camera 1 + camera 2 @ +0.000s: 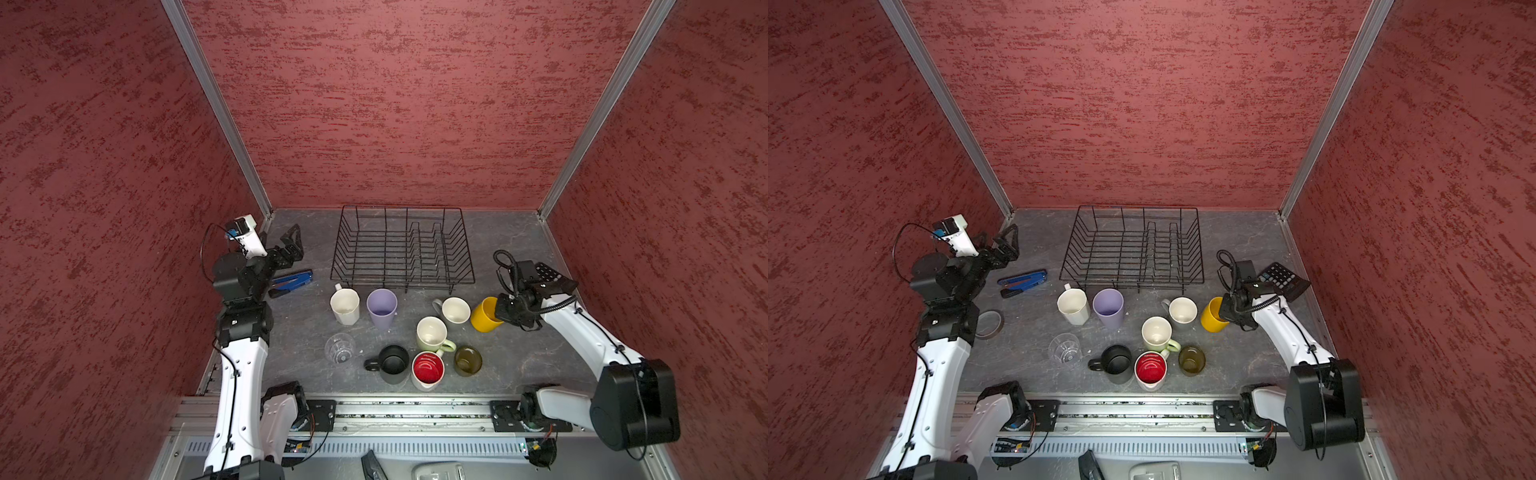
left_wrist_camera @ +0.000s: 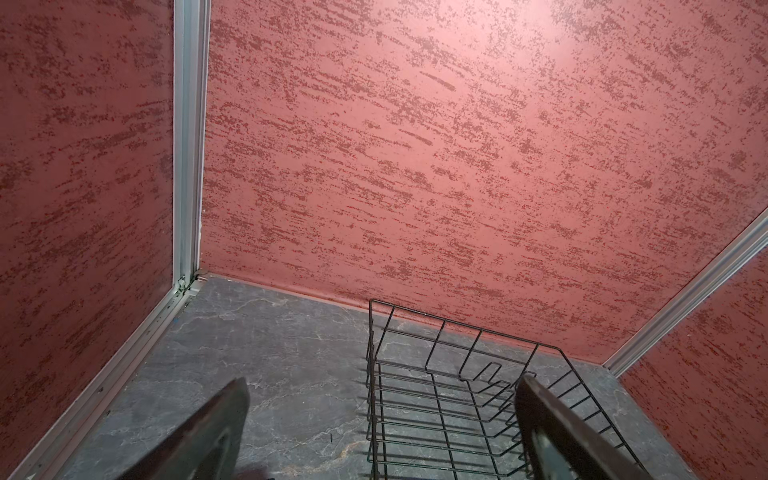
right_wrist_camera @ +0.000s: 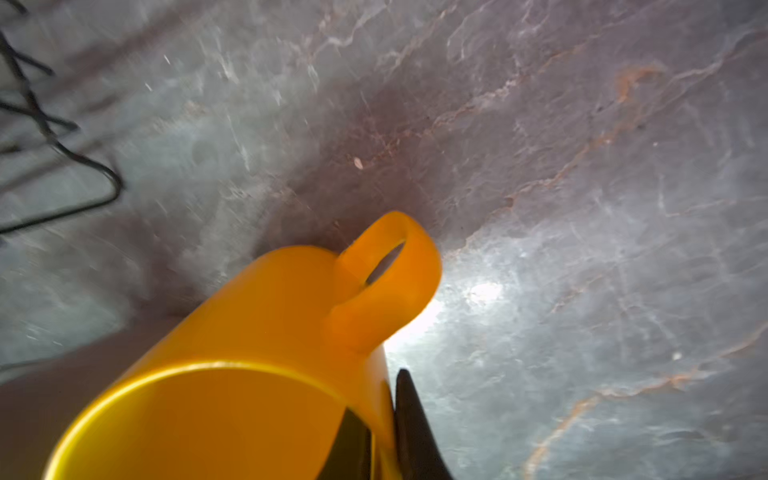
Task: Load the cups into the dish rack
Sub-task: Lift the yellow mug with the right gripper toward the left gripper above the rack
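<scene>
Right wrist view: right gripper (image 3: pixel 384 436) pinches the rim wall of the yellow mug (image 3: pixel 249 332); the frame is blurred.
One finger sits outside the wall and the other inside. Both are cut off at the frame edge and the mug's base is out of sight, so contact with the table (image 3: pixel 582 166) cannot be judged. In both top views the wrist covers the fingertips and the handle. There the yellow mug (image 1: pixel 484 318) leans outside the dish rack (image 1: pixel 402 249), off its near right corner, just beside the grey mug (image 1: pixel 455 309). Left gripper (image 2: pixel 378 436) is spread wide with nothing between its fingers, off the rack's left side.
</scene>
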`<state>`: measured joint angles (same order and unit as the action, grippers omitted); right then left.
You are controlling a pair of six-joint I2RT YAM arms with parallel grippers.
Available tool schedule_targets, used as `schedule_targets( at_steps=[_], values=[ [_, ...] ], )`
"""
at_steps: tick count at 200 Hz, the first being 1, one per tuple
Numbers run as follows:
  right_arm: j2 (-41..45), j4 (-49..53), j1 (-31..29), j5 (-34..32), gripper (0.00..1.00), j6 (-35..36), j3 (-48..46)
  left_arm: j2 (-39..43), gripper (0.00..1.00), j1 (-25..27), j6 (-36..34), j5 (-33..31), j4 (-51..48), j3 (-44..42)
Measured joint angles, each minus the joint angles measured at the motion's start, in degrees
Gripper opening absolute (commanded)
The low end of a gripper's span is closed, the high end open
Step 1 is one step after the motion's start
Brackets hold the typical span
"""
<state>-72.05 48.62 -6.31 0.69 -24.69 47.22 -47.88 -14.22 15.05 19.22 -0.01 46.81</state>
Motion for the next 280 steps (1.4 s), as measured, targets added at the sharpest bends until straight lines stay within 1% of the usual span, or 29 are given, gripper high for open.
schedule_targets(
  at_steps=[4,47,82,109,131,155,168,183,198,221,235,246,280],
  values=[
    [0.00,-0.04,-0.07,-0.39,0.00,0.26,0.09,0.00,1.00,0.00,0.00,0.00,0.02,0.00],
    [0.02,1.38,-0.09,-3.21,0.00,0.98,1.29,0.00,1.00,-0.04,0.17,-0.04,0.02,-0.15],
    [0.55,4.44,-0.09,-5.05,0.00,1.14,5.81,0.00,1.00,-0.09,0.63,-0.39,0.04,-0.17],
    [2.29,6.75,0.11,-5.88,0.00,1.16,12.68,0.00,1.00,-0.11,1.49,-1.46,0.02,-0.24],
    [3.98,8.66,0.26,-6.71,0.00,1.38,20.70,-0.26,1.00,-0.20,2.86,-1.27,0.02,-0.24],
    [5.49,8.79,0.42,-6.10,0.00,1.57,29.22,-2.43,1.00,-0.55,6.56,2.47,0.02,0.59],
    [6.23,7.32,0.52,-3.98,0.00,1.53,32.30,-4.46,1.00,-1.01,10.16,6.29,0.68,1.09],
    [6.54,4.33,0.61,-0.33,0.00,1.46,33.53,-7.30,1.00,-1.33,15.58,11.76,3.43,1.18],
    [5.92,0.87,0.48,3.93,0.00,1.22,33.29,-10.99,1.00,-1.33,22.58,18.10,8.24,1.14],
    [3.08,-5.73,-0.26,10.60,0.00,0.83,31.93,-15.43,0.99,-0.04,32.30,24.81,16.33,1.03],
    [0.57,-9.92,-1.29,14.69,0.00,0.52,31.45,-17.49,0.99,2.47,36.04,27.82,19.52,1.11],
    [-1.57,-13.22,-2.47,17.59,0.00,0.52,31.45,-19.19,0.99,5.44,38.34,30.01,21.40,1.42],
    [-6.97,-21.03,-6.93,25.20,0.00,1.33,31.69,-24.39,0.99,14.21,43.34,35.04,26.34,3.74]
  ],
)
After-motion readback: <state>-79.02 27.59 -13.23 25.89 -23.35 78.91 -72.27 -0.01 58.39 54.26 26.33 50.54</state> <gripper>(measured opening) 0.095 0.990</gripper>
